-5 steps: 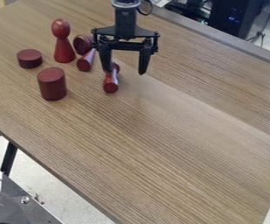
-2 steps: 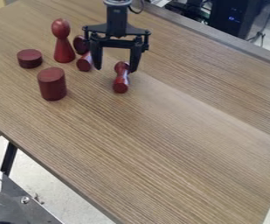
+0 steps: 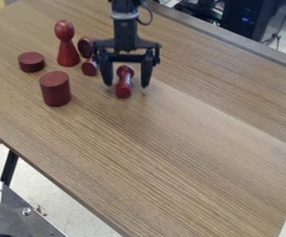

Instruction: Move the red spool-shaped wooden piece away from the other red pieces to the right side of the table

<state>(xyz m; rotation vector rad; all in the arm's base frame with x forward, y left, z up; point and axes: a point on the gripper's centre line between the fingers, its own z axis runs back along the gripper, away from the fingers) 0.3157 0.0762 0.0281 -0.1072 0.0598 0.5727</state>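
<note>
Above wood-grained tabletop (image 3: 170,139), end effector (image 3: 127,86) spread around glossy dark-red spindle-shaped piece (image 3: 124,83)

place: lab or workshop, exact kind unclear | signs: robot arm (image 3: 126,83) over wood-grain table (image 3: 188,152); dark computer case (image 3: 249,21), cables (image 3: 197,11) behind

Peg (image 3: 124,88): glossy, dark red, with a rounded knob, narrower waist and broader, blunt end. It is lying on its side, to the right of the upright cylinder (image 3: 56,90) and well apart from it, its knob pointing away from the viewer.
</note>
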